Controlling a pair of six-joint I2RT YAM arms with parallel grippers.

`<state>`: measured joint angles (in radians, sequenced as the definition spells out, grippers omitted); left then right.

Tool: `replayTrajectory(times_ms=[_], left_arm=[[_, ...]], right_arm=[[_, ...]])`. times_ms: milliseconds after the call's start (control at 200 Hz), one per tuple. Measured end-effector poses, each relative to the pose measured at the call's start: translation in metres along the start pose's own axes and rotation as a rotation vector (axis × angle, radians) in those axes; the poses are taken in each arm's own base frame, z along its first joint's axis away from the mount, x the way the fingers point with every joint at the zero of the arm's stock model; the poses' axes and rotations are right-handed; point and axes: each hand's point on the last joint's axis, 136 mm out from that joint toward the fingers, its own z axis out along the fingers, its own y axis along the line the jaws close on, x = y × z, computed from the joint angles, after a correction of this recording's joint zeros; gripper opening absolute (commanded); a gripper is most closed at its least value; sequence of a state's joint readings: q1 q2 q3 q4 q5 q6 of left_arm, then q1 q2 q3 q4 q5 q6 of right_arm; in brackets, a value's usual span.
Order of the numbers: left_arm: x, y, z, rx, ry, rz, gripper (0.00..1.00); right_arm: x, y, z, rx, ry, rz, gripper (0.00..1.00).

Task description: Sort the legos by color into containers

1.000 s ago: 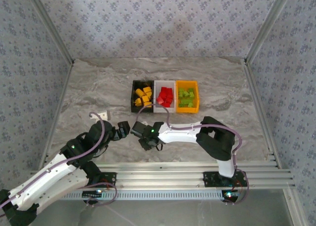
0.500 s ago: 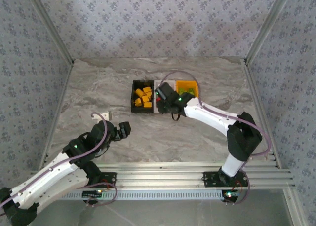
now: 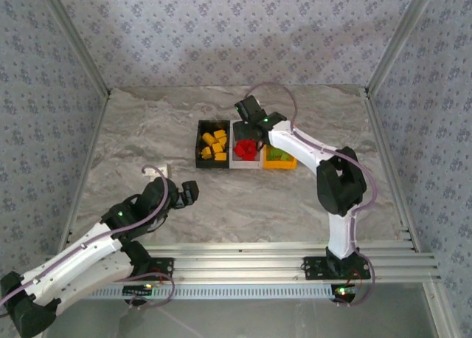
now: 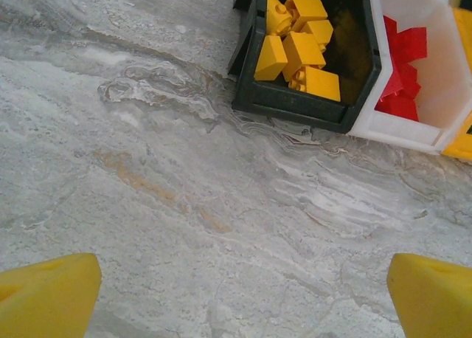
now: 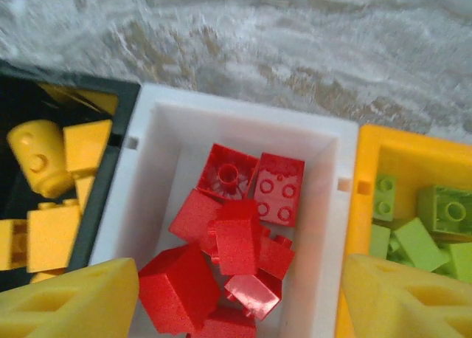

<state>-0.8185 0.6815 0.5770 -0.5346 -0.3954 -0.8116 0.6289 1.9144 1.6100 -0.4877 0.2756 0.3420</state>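
Legos (image 5: 236, 242) within white bin (image 5: 243, 102) walls; right pincer (image 5: 236, 301) spread above.

Lab cell: aluminium frame (image 3: 81, 52), patterned walls (image 3: 236, 28)

2 arms are seen, the left arm (image 3: 81, 253) and the right arm (image 3: 299, 147), each built of white tubular links joined by rounded black joint housings. A thin lilac-grey cable (image 3: 271, 85) is routed along each. A small green indicator light (image 3: 259, 121) is lit near each wrist. The jaws are tipped with blunt yellow fingers (image 4: 48, 294), moulded with shallow recesses on the right (image 5: 70, 297).
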Motion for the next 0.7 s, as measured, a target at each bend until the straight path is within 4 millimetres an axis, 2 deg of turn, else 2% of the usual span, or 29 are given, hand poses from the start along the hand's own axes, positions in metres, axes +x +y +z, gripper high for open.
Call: replayTrajectory(times_ms=[85, 145, 200, 270, 330, 390, 455, 580, 700], left_arm=[[-0.006, -0.001, 0.000, -0.001, -0.027, -0.002, 0.99], [-0.011, -0.002, 0.000, -0.003, -0.055, -0.006, 1.00], [-0.018, -0.003, 0.001, -0.009, -0.088, -0.011, 0.99], [-0.028, -0.002, 0.004, -0.030, -0.135, -0.008, 0.99], [-0.037, -0.001, 0.008, -0.058, -0.177, 0.000, 0.99], [-0.048, 0.005, 0.015, -0.107, -0.217, 0.005, 0.99], [-0.060, 0.018, 0.026, -0.178, -0.247, 0.005, 1.00], [-0.089, 0.055, 0.049, -0.350, -0.310, 0.021, 1.00], [-0.117, 0.098, 0.060, -0.512, -0.353, 0.045, 0.99]], right_arm=[[-0.007, -0.006, -0.030, -0.020, -0.066, 0.019, 0.78], [-0.013, -0.011, -0.060, -0.042, -0.128, 0.039, 0.80], [-0.016, -0.020, -0.090, -0.064, -0.200, 0.067, 0.84], [-0.014, -0.031, -0.121, -0.080, -0.275, 0.104, 0.99], [-0.006, -0.044, -0.140, -0.076, -0.324, 0.145, 1.00], [0.008, -0.054, -0.147, -0.059, -0.340, 0.172, 1.00], [0.028, -0.065, -0.145, -0.025, -0.332, 0.197, 1.00], [0.062, -0.084, -0.137, 0.039, -0.304, 0.222, 1.00], [0.075, -0.103, -0.142, 0.092, -0.312, 0.261, 1.00]])
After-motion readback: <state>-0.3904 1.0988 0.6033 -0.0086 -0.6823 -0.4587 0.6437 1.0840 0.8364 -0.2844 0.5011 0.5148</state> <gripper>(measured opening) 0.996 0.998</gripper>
